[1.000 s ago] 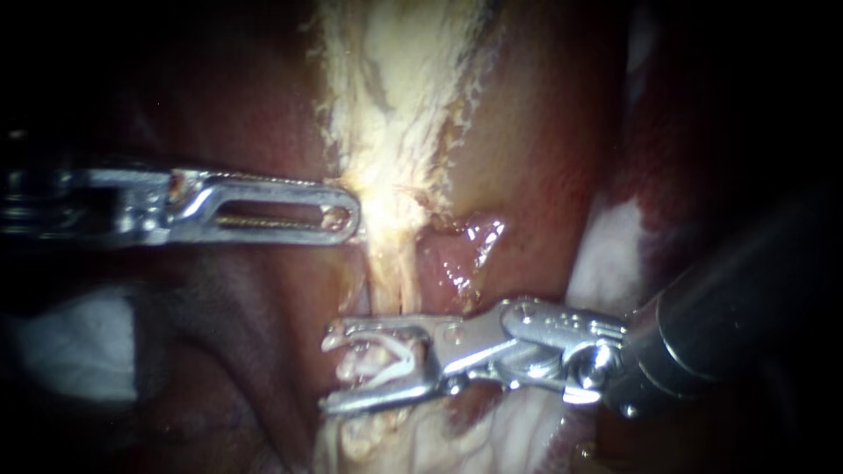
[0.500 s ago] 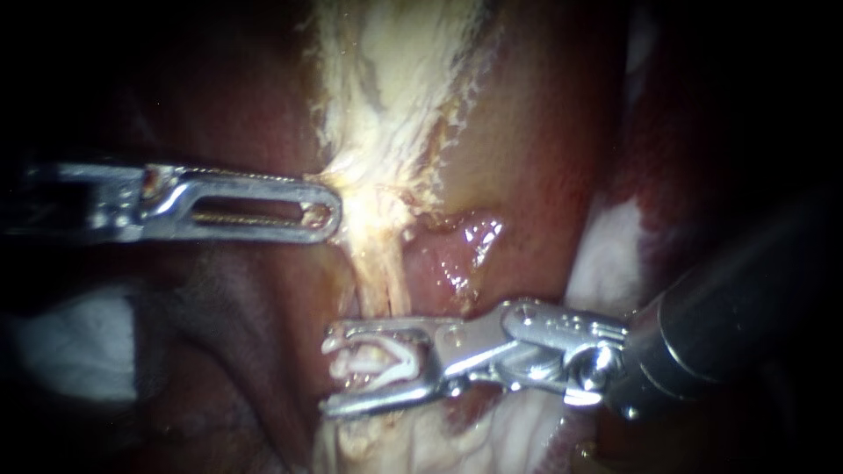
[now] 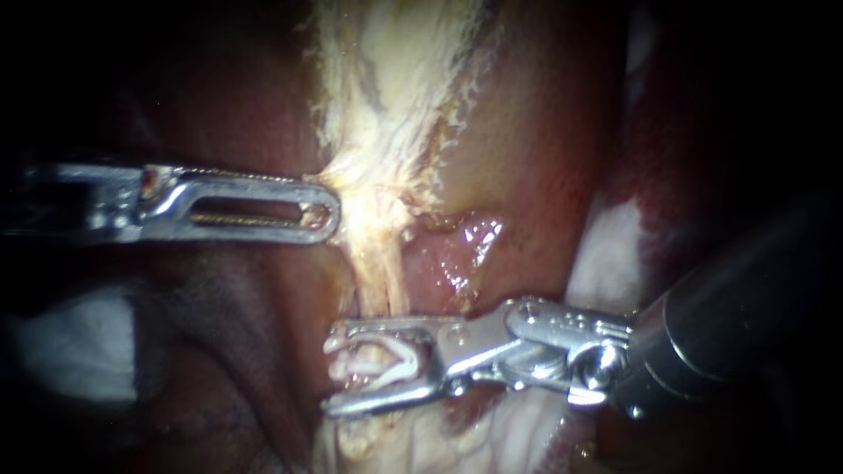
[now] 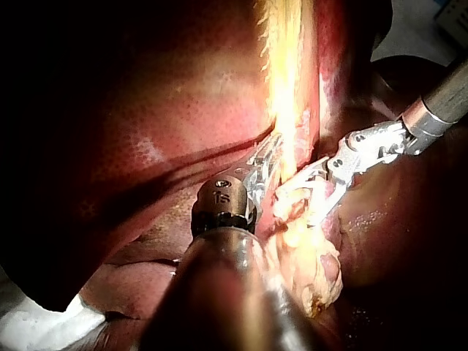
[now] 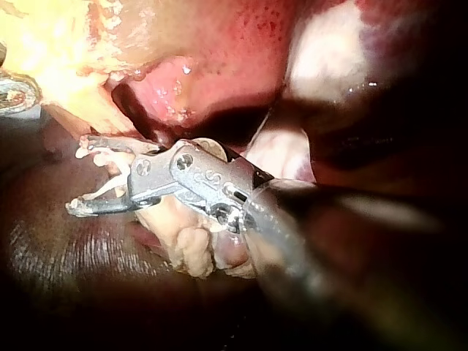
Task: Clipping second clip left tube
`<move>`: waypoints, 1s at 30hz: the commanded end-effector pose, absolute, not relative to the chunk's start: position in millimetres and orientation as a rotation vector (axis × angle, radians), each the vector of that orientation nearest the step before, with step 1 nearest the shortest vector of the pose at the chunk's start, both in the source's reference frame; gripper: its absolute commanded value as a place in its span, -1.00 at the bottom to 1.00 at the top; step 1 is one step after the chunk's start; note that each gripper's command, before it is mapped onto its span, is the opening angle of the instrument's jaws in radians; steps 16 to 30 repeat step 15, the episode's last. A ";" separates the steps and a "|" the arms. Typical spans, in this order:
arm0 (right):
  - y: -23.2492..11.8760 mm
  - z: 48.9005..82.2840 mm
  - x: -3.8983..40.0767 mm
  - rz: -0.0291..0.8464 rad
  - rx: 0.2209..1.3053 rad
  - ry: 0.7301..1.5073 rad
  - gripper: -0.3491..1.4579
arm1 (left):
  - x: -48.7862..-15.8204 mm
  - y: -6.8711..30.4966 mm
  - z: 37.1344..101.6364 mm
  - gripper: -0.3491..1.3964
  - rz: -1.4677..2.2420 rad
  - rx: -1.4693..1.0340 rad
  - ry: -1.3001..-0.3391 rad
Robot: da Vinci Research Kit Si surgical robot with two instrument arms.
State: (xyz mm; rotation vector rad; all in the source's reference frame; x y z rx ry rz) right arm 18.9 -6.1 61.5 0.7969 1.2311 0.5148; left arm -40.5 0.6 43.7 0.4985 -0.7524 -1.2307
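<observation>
My left instrument [image 3: 329, 211] comes in level from the left, its slotted jaws shut on the edge of the pale, frayed tissue [image 3: 386, 96] and holding it taut to the left. From that tissue a thin pale tube [image 3: 378, 285] runs down into my right instrument [image 3: 332, 373]. Its jaws stand wide apart, carry a white clip [image 3: 386, 358] and straddle the tube. The right wrist view shows the same jaws [image 5: 77, 175] with the clip [image 5: 99, 157] over the pale strand. In the left wrist view my left instrument [image 4: 270, 157] lies against the bright strand, with my right instrument [image 4: 316, 174] beside it.
Dark liver [image 3: 237, 333] lies below my left instrument. Glistening pink tissue [image 3: 457, 254] sits just right of the tube. White gauze shows at the left [image 3: 70, 342] and behind my right instrument's shaft [image 3: 606, 254]. Lumpy pale tissue [image 3: 492, 439] lies under the right jaws.
My left instrument has drawn back to the left and slightly up, pulling the pale tissue with it and stretching the tube. My right instrument has hardly moved.
</observation>
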 end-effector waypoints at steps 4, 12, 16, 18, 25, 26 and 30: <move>-6.1 61.5 18.8 0.514 0.797 1.231 0.01 | -40.5 0.6 43.7 -1.00 -1.231 0.499 -0.753; -6.1 61.5 18.8 0.519 0.801 1.229 0.01 | -40.5 0.6 43.7 -1.00 -1.230 0.499 -0.753; -6.1 61.5 18.7 0.519 0.801 1.229 0.01 | -40.5 0.6 43.7 -1.00 -1.230 0.499 -0.753; -6.1 61.5 18.7 0.519 0.801 1.229 0.01 | -40.5 0.6 43.7 -1.00 -1.230 0.499 -0.753; -6.1 61.5 18.7 0.519 0.801 1.229 0.01 | -40.5 0.6 43.7 -1.00 -1.230 0.499 -0.753; -6.1 61.5 18.7 0.519 0.801 1.229 0.01 | -40.5 0.6 43.7 -1.00 -1.230 0.499 -0.753; -6.1 61.5 18.7 0.519 0.801 1.229 0.01 | -40.5 0.6 43.7 -1.00 -1.230 0.499 -0.753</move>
